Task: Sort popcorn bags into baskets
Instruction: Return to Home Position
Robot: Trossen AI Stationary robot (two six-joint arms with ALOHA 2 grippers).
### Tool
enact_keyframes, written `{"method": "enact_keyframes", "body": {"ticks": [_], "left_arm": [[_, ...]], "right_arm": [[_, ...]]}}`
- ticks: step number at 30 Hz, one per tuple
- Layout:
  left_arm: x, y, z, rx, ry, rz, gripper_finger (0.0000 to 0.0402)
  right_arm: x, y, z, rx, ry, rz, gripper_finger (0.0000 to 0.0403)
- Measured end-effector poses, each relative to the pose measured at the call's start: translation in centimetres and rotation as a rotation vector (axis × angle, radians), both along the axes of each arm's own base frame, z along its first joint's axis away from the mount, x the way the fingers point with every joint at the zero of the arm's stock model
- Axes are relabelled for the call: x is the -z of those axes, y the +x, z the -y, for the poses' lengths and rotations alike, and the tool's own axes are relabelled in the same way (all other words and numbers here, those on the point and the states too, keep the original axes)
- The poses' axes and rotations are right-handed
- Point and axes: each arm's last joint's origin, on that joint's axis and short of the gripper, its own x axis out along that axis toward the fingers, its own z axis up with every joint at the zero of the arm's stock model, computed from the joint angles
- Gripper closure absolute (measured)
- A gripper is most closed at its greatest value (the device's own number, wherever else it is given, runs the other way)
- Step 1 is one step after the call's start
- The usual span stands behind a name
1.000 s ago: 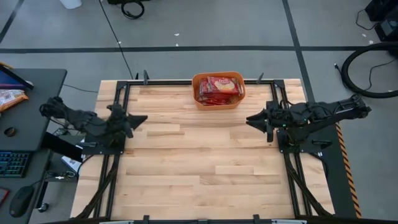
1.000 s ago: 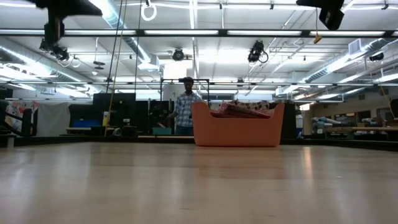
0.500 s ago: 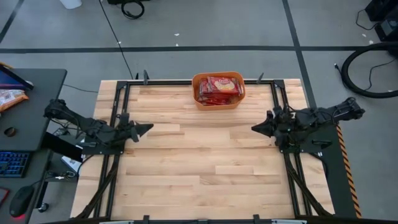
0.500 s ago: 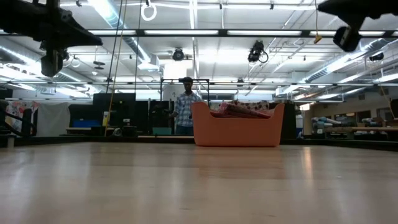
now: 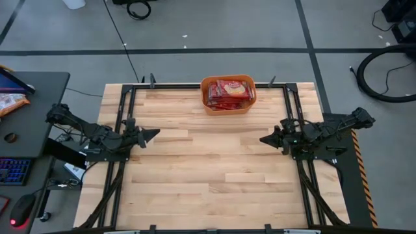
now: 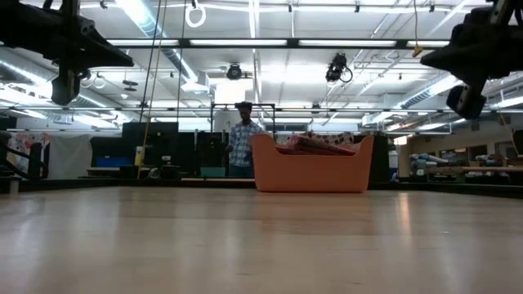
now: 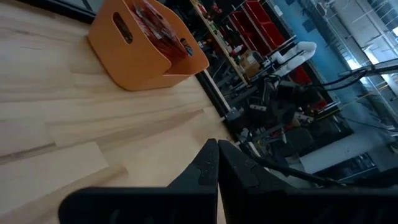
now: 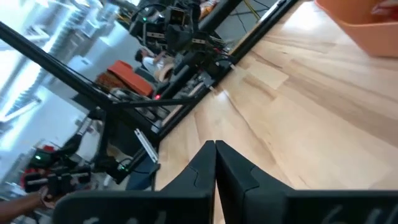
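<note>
The orange basket (image 5: 227, 106) stands at the middle of the table's far edge, also in the low view (image 6: 313, 171) and the left wrist view (image 7: 140, 56). Several red popcorn bags (image 5: 229, 90) lie stacked inside it, their tops showing above the rim (image 6: 317, 145). My left gripper (image 5: 153, 133) hangs shut over the table's left side, pointing toward the middle, and holds nothing (image 7: 217, 144). My right gripper (image 5: 262, 139) hangs shut over the right side, facing it, and also holds nothing (image 8: 215, 143).
Bare wooden tabletop (image 5: 208, 169) lies between the two arms. A person (image 6: 243, 147) stands behind the far edge, left of the basket. A dark desk with a keyboard (image 5: 13, 170) and an orange-and-white snack packet (image 5: 10, 101) sits beyond the table's left edge.
Both arms have come down, their grippers shifting a little toward the near edge. The left arm settled half a second ago; the right arm kept lowering until now. The basket and the bags have not moved.
</note>
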Motion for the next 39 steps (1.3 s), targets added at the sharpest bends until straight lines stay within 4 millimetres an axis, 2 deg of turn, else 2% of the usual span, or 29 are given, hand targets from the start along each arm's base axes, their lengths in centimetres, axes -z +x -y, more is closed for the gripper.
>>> {"method": "enact_keyframes", "body": {"ticks": [9,20,26,31,33,37,39], "left_arm": [[0.1,0.0,0.1,0.017,-0.027,0.002,0.0399],[-0.1,0.0,0.0,-0.027,-0.066,0.04,0.0399],[0.0,0.0,-0.1,-0.057,-0.027,0.023,0.0372],[0.3,0.0,0.1,0.06,0.146,-0.094,0.0365],[0.6,0.0,0.2,0.144,0.244,-0.161,0.0366],[1.7,-0.3,0.4,0.355,0.555,-0.369,0.0366],[2.0,-0.4,0.4,0.424,0.681,-0.432,0.0366]], "right_arm": [[2.8,0.3,-0.3,-0.023,0.043,0.05,0.0396],[3.1,0.2,-0.5,-0.039,0.024,0.019,0.0394],[3.2,0.2,-0.5,-0.045,-0.082,0.012,0.0383],[3.2,0.2,-0.6,-0.08,-0.221,0.013,0.0379],[3.2,0.2,-0.6,-0.112,-0.345,0.016,0.038],[3.2,0.2,-0.7,-0.174,-0.682,0.028,0.038],[3.2,0.2,-0.7,-0.183,-0.787,0.032,0.038]]}}
